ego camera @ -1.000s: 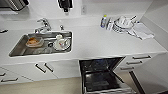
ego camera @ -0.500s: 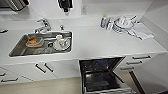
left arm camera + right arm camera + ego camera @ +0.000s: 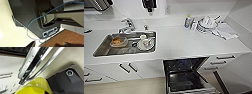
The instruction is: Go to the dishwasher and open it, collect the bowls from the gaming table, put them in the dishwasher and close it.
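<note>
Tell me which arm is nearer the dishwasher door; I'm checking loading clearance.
Right, likely: its wrist camera sees the open dishwasher door's edge close up; the left's faces the robot's base.

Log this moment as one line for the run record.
stainless-steel dishwasher: door down, dark racks exposed | steel sink: holds dishes | white countertop: stacked plates at back | yellow-green curved object near right wrist camera

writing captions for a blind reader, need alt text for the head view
An open dishwasher with a dark interior sits under a white counter. A steel sink at left holds dishes; more dishes and a cloth are at right.
</note>
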